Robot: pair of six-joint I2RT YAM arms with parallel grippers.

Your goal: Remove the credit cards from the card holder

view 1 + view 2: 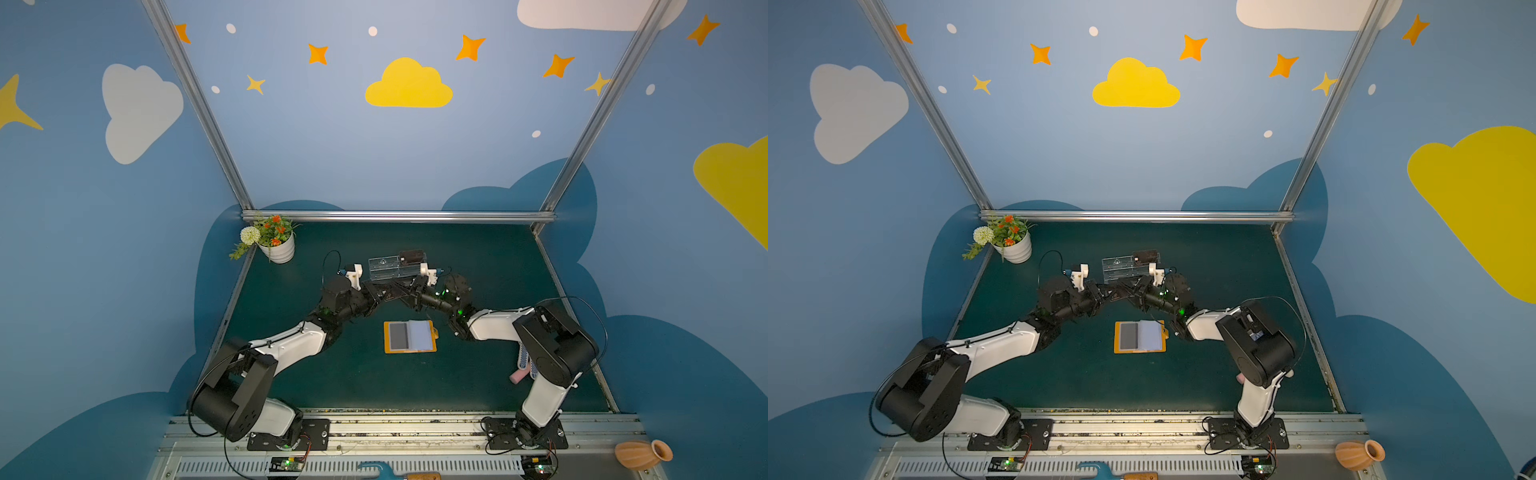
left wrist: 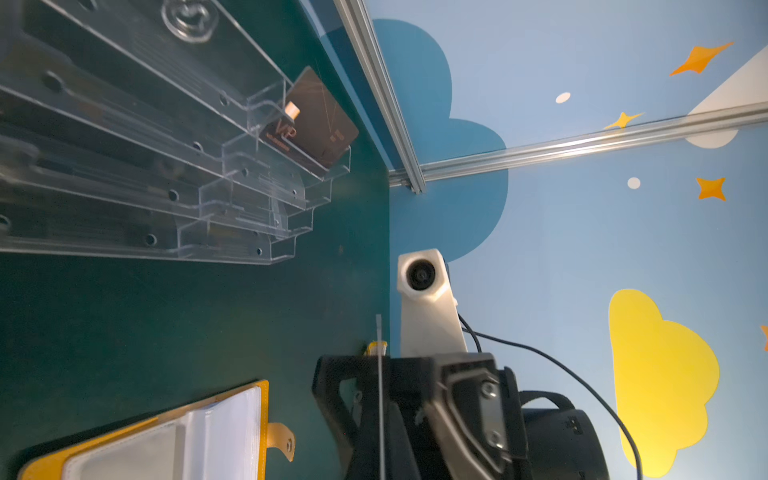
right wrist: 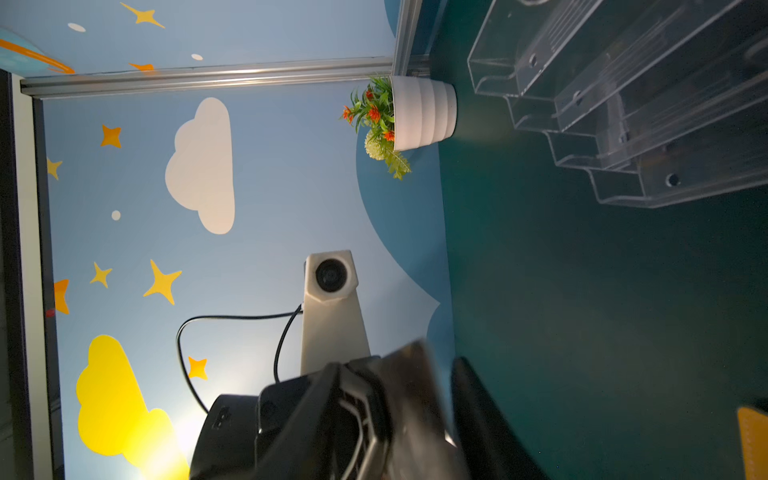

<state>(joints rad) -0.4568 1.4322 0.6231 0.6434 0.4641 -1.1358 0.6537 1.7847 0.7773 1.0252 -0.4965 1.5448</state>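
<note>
A clear stand (image 1: pixel 384 266) is just behind. The left gripper (image 3: pixel 368 390) clamps a credit card (image 3: pixel 415 386); the right gripper (image 1: pixel 409 291) has its jaws apart.

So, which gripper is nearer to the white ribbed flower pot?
The left. The left gripper sits mid-table on the side of the white ribbed flower pot; the right gripper faces it from just beyond, farther from the pot.

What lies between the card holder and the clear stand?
The left gripper, holding a credit card, meets the right gripper there, in both top views.
</note>
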